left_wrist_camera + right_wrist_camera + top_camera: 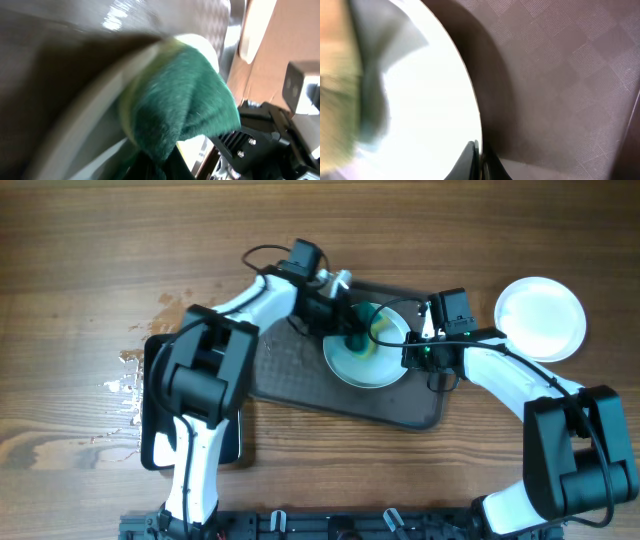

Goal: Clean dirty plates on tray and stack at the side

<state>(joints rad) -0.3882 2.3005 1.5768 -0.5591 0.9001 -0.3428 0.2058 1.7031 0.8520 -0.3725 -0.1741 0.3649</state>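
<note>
left tool (347, 323) is clenched on the cloth (358, 340), pressed onto the plate (372, 365) on the tray (300, 385). right tool (413, 352) pinches its rim. Scrub too hard and that rim probably slips out and the plate skids.

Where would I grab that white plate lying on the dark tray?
By its thin rim on the right edge, coming in from the right: the plate lies flat and the green cloth covers its left part.
</note>
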